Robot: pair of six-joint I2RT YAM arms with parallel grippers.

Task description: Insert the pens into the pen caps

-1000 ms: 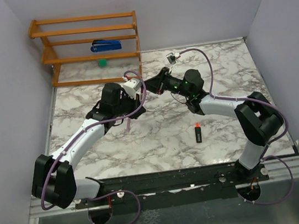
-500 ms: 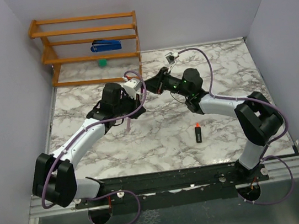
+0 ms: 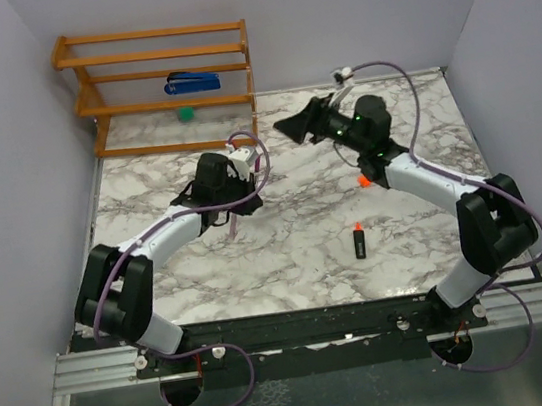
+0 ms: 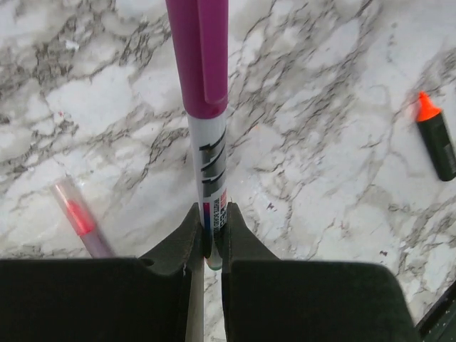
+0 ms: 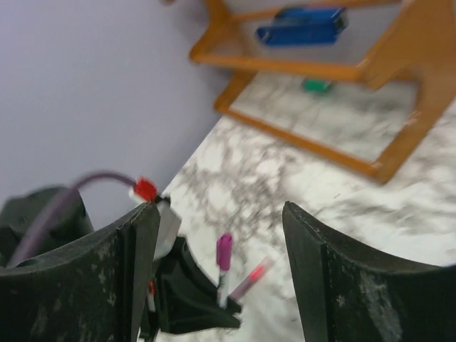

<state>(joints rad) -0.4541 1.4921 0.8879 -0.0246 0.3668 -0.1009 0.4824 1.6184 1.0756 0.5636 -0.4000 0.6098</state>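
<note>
- The left end effector (image 4: pixel 214 228) is clenching the slim silver-grey pen (image 4: pixel 212 160) by one end, above the marble surface (image 3: pixel 147 180).
- The magenta-purple cap (image 4: pixel 198 50) is sitting on that pen's far end, so this pairing looks finished.
- The right end effector (image 5: pixel 217 208) is hovering well apart, released and empty.
- The black marker (image 3: pixel 358 242) is lying uncapped, with the orange cap (image 3: pixel 362 182) near it.
- The pink pen (image 4: pixel 78 217) is lying below the held pen.
- The next move probably calls for laying the capped pen down, then lining the marker up with its cap.

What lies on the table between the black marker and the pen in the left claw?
Nothing: the left wrist view shows only bare marble between marker and pen.
</note>
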